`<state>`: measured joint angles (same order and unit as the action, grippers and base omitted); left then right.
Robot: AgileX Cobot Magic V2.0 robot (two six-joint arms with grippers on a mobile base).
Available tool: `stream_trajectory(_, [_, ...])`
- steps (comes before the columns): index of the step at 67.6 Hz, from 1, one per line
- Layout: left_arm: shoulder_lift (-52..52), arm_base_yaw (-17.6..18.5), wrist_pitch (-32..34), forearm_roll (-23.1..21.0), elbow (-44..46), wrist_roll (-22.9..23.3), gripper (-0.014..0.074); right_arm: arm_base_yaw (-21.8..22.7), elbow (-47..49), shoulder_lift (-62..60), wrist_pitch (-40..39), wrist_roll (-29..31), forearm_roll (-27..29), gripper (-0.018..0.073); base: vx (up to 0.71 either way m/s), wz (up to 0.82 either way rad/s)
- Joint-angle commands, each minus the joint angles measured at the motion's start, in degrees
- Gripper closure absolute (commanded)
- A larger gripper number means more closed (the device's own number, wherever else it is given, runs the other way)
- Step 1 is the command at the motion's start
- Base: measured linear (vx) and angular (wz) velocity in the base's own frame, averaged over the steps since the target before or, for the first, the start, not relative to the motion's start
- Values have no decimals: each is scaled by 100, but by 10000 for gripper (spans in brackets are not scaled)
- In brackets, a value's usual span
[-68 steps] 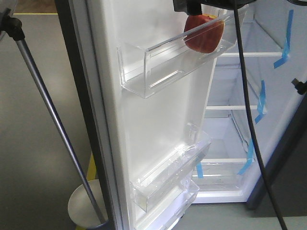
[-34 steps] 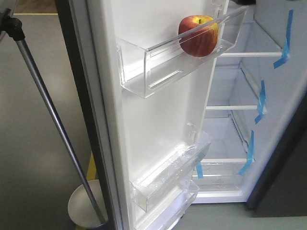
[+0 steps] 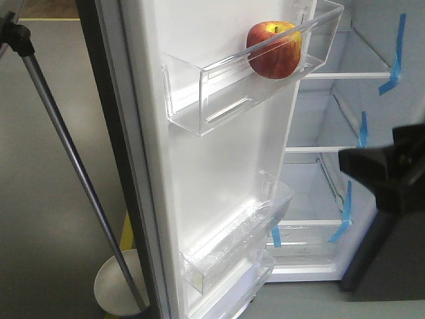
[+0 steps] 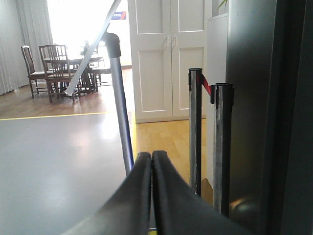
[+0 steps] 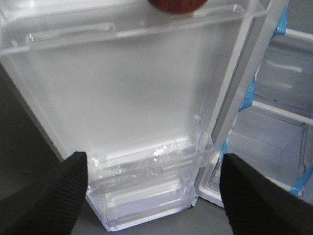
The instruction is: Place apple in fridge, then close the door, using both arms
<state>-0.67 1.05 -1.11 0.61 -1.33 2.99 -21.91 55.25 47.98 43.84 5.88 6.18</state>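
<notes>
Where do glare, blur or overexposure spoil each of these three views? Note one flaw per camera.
Front view: the apple is sharp, but the black arm part at the right edge is blurred, and glare whitens the lower door bin. Left wrist view: the far window is blown out. Right wrist view: the door lining is washed out.

One apple [image 3: 273, 50], three door bins [image 3: 219, 93]

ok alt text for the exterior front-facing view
A red-and-yellow apple sits in the top clear bin of an open fridge door, white shelves with blue tape behind it. A blurred black robot arm juts in from the right edge; a silver pole slants at left.
</notes>
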Motion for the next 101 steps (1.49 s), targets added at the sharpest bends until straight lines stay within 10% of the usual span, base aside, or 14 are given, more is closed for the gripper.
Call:
stream_trajectory(1, [-81, 14, 434, -61, 103, 24, 603, 21, -353, -482, -342, 28, 21, 25, 0, 0])
stream_trajectory(50, [-81, 14, 480, -61, 103, 24, 603, 21, -2100, -3264, 2506, 28, 982, 25, 0, 0])
stream_trajectory(79, [-67, 14, 1297, -61, 330, 831, 603, 21, -2100, -3418, 2670, 28, 923, 25, 0, 0])
stream_trajectory(101, [1609, 14, -808, 180, 2463, 813, 603, 21, -2100, -3418, 2670, 28, 936, 25, 0, 0])
